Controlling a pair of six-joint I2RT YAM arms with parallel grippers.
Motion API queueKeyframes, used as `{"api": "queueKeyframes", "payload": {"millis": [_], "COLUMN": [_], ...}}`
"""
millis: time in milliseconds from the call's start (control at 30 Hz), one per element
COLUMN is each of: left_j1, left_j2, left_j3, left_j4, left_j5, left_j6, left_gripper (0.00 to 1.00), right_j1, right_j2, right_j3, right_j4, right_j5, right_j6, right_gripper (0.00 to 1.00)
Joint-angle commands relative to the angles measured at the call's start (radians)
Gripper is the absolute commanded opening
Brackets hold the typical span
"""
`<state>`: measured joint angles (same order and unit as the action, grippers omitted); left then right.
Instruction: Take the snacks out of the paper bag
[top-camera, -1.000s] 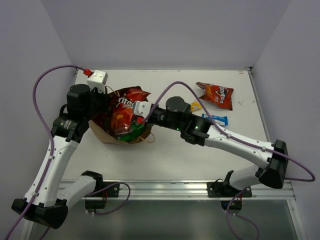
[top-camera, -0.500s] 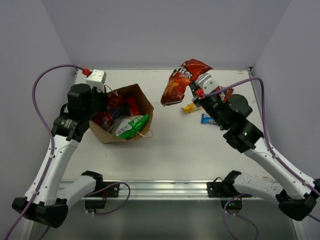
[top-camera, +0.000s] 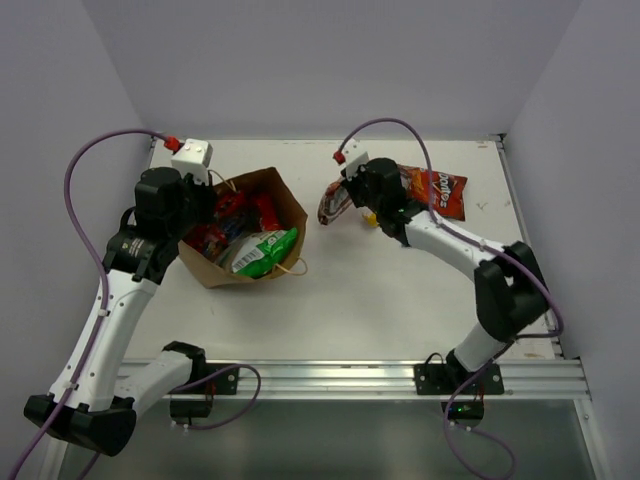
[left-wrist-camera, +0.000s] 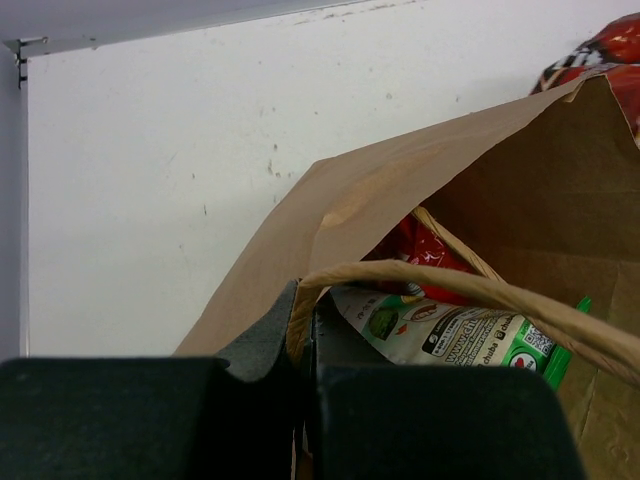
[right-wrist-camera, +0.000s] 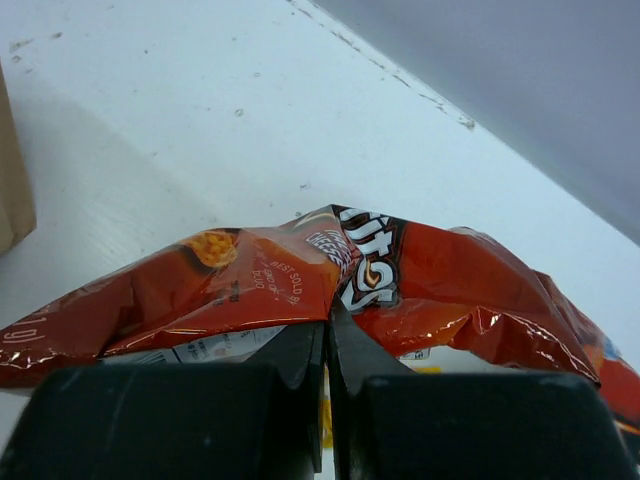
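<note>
The left pincer (left-wrist-camera: 303, 315) clamped on the handle of the brown paper bag (left-wrist-camera: 350, 200), right pincer (right-wrist-camera: 327, 335) pinching a red-orange chip bag (right-wrist-camera: 430, 275) over the worktop (top-camera: 400, 300), green-white packet (top-camera: 262, 252) inside the paper bag.

Surface (top-camera: 400, 310): white, matte, rectangular; faint dark scuffs and specks, denser toward far edge. Thin metal trim along left and right edges. Near edge: aluminium rail (top-camera: 340, 378), slotted, silver. Back wall (top-camera: 330, 60): plain pale lavender-grey, unmarked. Left wall (top-camera: 50, 90), right wall (top-camera: 595, 90): same colour, enclosing surface on three sides. Below rail: dull grey panel (top-camera: 330, 440), nature unclear. Light: even, diffuse, overhead; shadows soft, short.
</note>
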<state>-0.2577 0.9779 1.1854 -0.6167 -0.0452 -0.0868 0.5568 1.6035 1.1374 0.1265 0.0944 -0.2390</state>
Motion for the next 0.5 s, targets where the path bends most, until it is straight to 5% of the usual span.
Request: {"api": "queueKeyframes", "payload": {"millis": [0, 67, 200, 333, 467], "left_j1": [-0.005, -0.003, -0.005, -0.005, -0.005], "left_j2": [-0.018, -0.025, -0.034, -0.03, -0.03], "left_j3": [0.017, 0.017, 0.017, 0.025, 0.043], "left_j4": [0.015, 0.015, 0.012, 0.002, -0.014], "left_j5": [0.024, 0.028, 0.038, 0.057, 0.073], "left_j6": [-0.025, -0.022, -0.016, 0.001, 0.013], "left_gripper": [0.0, 0.0, 0.0, 0.0, 0.0], "right_j1": [-0.001, -0.001, -0.006, -0.006, 0.023], "right_j2": [0.122, 0.165, 0.174, 0.02, -0.239], "right_j3": [0.116, 0.127, 0.072, -0.022, -0.013], "right_j4": [0.205, 0.193, 0.136, 0.018, -0.164], "right_j5": [-0.009, 0.019, 0.074, 0.085, 0.005], "right_j6": [0.024, 0.023, 0.053, 0.096, 0.147], "right_gripper": [0.0, 0.02, 0.25, 0.56, 0.71]}}
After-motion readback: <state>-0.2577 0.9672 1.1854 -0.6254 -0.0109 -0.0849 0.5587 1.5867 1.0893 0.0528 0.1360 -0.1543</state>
